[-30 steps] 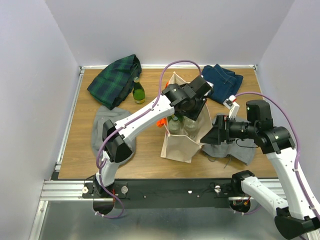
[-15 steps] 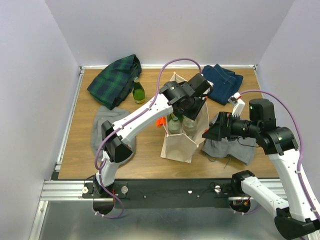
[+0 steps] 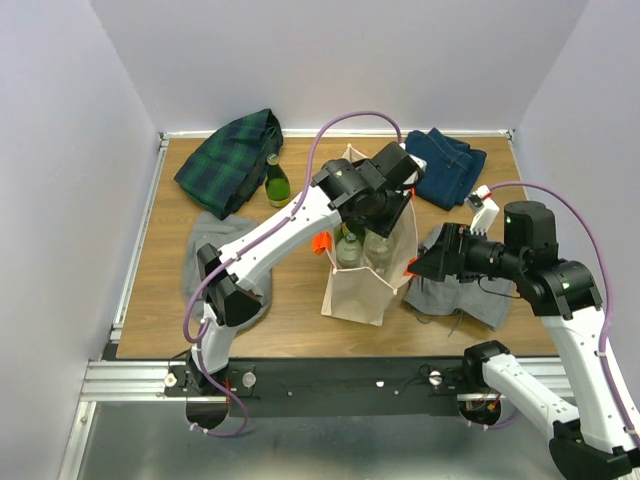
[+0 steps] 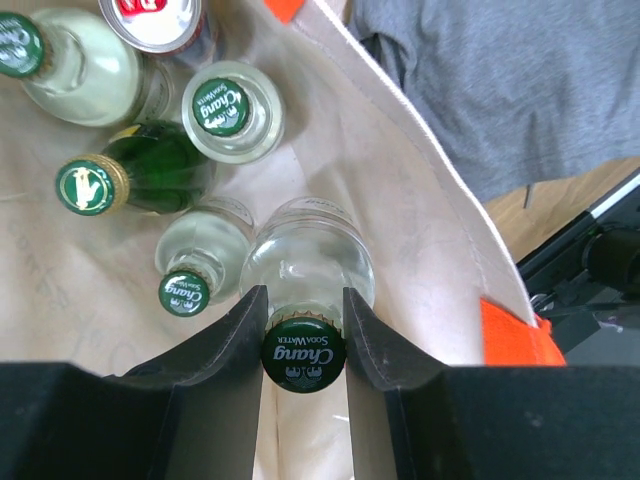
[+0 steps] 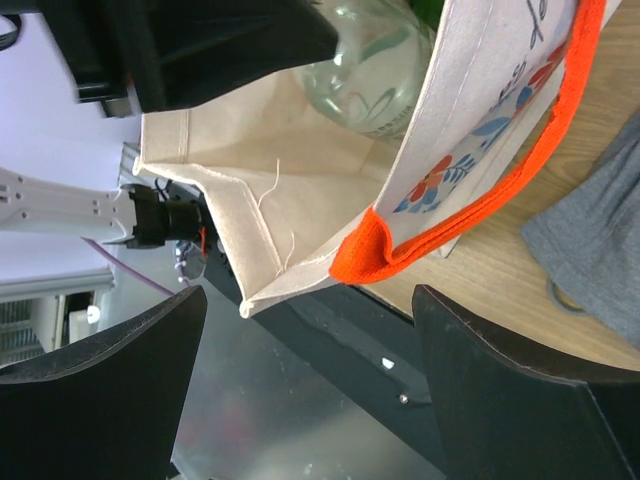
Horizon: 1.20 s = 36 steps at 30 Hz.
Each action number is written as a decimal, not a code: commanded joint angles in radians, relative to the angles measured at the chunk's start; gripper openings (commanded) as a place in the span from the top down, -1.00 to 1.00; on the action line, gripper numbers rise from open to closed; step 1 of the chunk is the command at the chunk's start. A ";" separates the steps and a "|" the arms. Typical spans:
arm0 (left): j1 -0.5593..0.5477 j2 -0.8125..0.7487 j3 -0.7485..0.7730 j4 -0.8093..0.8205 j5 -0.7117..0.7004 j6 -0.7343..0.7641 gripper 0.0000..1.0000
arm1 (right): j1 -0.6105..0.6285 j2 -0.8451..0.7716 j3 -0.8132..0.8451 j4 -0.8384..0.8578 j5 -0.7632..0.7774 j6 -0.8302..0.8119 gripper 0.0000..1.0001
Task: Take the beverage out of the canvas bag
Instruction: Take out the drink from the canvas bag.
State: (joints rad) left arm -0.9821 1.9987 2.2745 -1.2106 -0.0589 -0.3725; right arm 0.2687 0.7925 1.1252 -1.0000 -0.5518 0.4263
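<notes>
The beige canvas bag (image 3: 358, 288) with orange handles stands upright mid-table. My left gripper (image 3: 373, 213) reaches down into its mouth. In the left wrist view my left gripper (image 4: 303, 297) is shut on the neck of a clear soda-water bottle (image 4: 304, 353) with a green cap, close to the bag's inner wall (image 4: 400, 190). Several other capped bottles (image 4: 185, 292) and a red can (image 4: 155, 18) stand beside it. My right gripper (image 3: 421, 267) hangs open by the bag's right side. The bag's corner (image 5: 262, 290) and orange handle (image 5: 365, 250) lie ahead of my right gripper (image 5: 310, 300), untouched.
A green bottle (image 3: 276, 184) stands on the table at the back left, next to a plaid cloth (image 3: 228, 160). A blue denim cloth (image 3: 447, 165) lies at the back right. Grey cloths lie left (image 3: 212, 255) and right (image 3: 468, 292) of the bag.
My left arm has risen a little, still gripping the bottle. My right arm has shifted slightly along the bag's right side, its jaws still apart.
</notes>
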 commanded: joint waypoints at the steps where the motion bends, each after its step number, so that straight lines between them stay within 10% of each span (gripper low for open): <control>1: -0.004 -0.095 0.092 0.049 0.019 0.018 1.00 | 0.004 -0.007 0.021 0.034 0.046 0.015 -0.84; 36: -0.001 -0.264 0.169 0.109 -0.131 0.064 1.00 | 0.004 -0.039 -0.019 0.069 0.067 0.055 -0.84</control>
State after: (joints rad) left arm -0.9817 1.8244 2.3951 -1.2209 -0.1211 -0.3290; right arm 0.2687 0.7647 1.1183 -0.9611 -0.5014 0.4725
